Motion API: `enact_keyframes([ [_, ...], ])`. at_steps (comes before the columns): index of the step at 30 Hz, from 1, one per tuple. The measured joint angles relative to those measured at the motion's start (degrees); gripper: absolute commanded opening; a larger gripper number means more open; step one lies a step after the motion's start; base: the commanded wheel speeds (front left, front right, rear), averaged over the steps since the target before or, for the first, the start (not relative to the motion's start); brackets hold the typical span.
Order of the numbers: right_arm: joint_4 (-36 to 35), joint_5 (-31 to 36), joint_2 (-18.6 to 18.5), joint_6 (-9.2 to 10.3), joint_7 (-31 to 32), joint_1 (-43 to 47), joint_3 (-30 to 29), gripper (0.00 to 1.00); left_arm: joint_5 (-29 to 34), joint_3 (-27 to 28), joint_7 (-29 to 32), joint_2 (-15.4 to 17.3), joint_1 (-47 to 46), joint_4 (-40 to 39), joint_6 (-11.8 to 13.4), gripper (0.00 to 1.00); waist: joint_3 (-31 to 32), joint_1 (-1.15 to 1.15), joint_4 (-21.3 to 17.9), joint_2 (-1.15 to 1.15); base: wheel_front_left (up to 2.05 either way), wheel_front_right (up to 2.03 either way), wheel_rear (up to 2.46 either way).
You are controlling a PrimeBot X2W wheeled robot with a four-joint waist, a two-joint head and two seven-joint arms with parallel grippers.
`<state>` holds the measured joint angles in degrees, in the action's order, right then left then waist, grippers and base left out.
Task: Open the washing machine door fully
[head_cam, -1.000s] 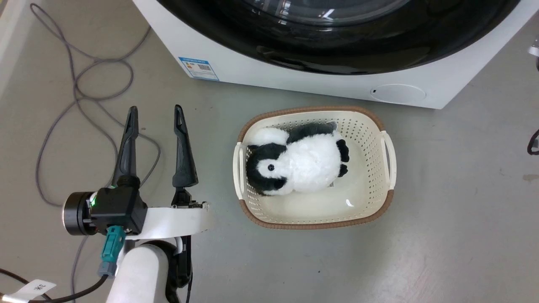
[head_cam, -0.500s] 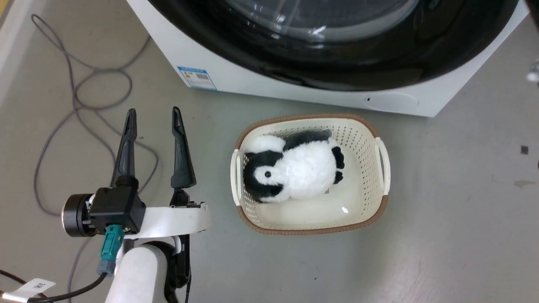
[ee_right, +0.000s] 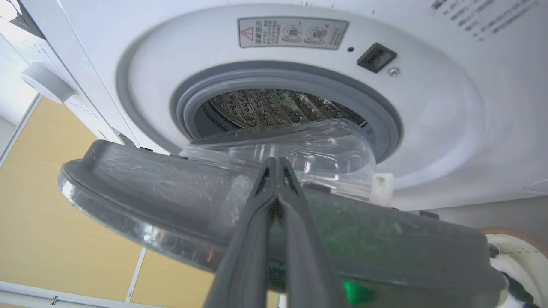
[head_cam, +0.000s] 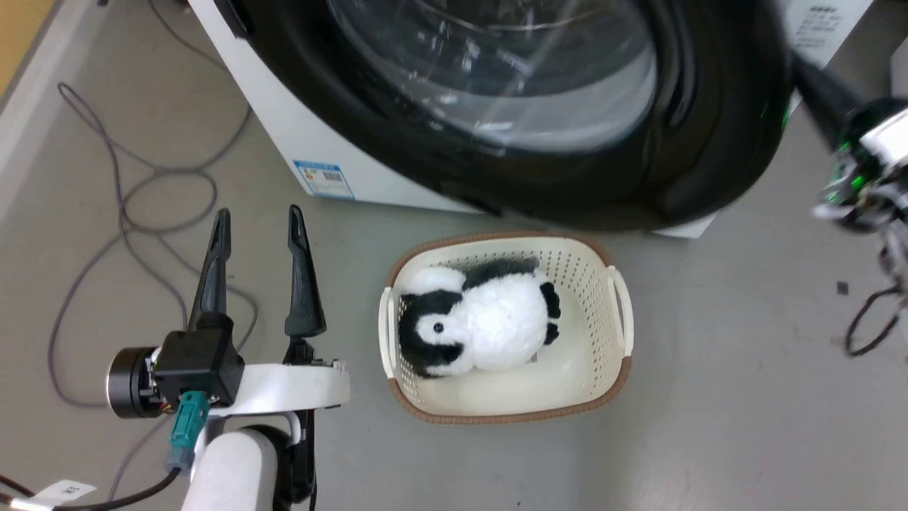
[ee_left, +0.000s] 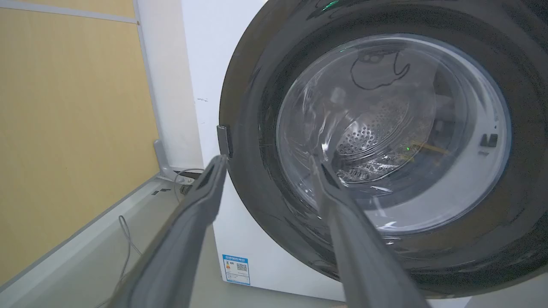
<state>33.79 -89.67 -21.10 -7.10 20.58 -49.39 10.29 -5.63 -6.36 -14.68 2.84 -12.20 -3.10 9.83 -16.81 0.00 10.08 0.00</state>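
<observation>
The right gripper [ee_right: 276,164] is seen with its fingers pressed together and nothing pinched between them, the tips laid against the inner face of the door [ee_right: 171,201], just beside the glass bowl [ee_right: 299,145]. The door is found off its latch and swung part of the way out from the machine [ee_right: 428,107], hinged at the robot's left, so that the ring [ee_right: 239,81] and the drum [ee_right: 274,105] are laid bare behind it. The catch [ee_right: 381,185] on the free edge is well apart from the slot [ee_right: 376,56] in the machine's front. The left gripper [head_cam: 257,213] is held spread and empty above the floor [head_cam: 709,397], well apart from the door. In the head view the door's lower rim is seen over the far rim of the basket [head_cam: 617,369], in which a toy [head_cam: 489,326] is lying. The unlatching is judged done and the swing only partly made. What is left is for the door to be pushed farther toward the hinge side until it can be taken no wider.
</observation>
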Motion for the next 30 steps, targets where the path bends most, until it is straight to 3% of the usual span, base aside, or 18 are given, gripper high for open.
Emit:
enact_keyframes([
  [6,-3.0,-0.4,1.7,-0.01,1.1,4.4,1.5,0.0,0.2,0.3,0.0,0.0,1.2,0.5,-0.4,1.0,2.1,0.0,-0.4,0.0,0.0,0.0,0.0],
  [18,-16.2,-2.1,4.2,-0.01,6.5,19.4,5.7,0.0,0.9,1.2,0.0,0.0,4.8,1.7,-1.4,1.0,7.4,0.0,-0.7,0.0,0.0,0.0,0.0],
  [30,-23.5,-2.1,8.4,-0.01,7.6,28.8,10.3,0.0,1.7,1.2,0.0,0.0,7.3,2.6,-2.4,1.0,10.9,-0.01,-0.6,0.0,0.0,0.0,0.0],
])
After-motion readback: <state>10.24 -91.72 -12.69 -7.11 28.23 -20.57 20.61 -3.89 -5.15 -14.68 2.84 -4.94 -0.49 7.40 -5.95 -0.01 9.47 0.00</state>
